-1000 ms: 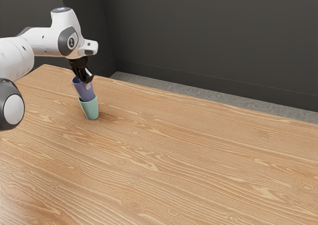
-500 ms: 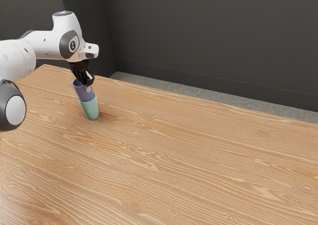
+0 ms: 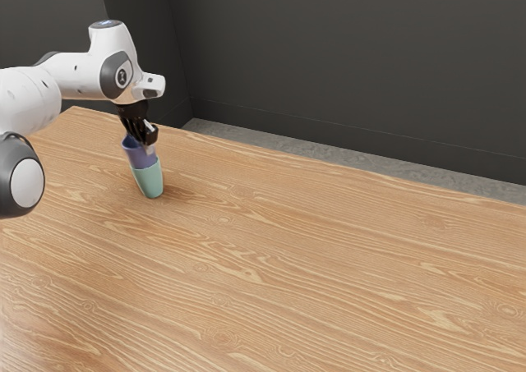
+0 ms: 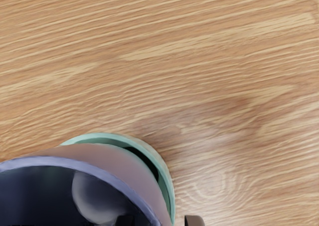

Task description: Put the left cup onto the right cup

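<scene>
- Lower than a second ago, the purple cup (image 3: 130,152) has sunk deeper into the teal cup (image 3: 150,180), and the gripper (image 3: 146,134) has come down with it.
- Both black fingers are close together and pinch the purple cup's rim wall on the side away from the arm's base. One goes inside the mouth and one outside.
- From the wrist, a dark fingertip (image 4: 193,220) shows just outside the purple cup (image 4: 114,161). The grip on the inner side is blurred, so contact there seems likely rather than certain.
- Directly beneath the fingers, the purple cup leans with its top toward the arm, and only its upper band stands clear of the teal one.
- Below that, the teal cup (image 4: 162,171) rings the purple wall and rests on the wooden table (image 3: 329,249), leaning the same way.
</scene>
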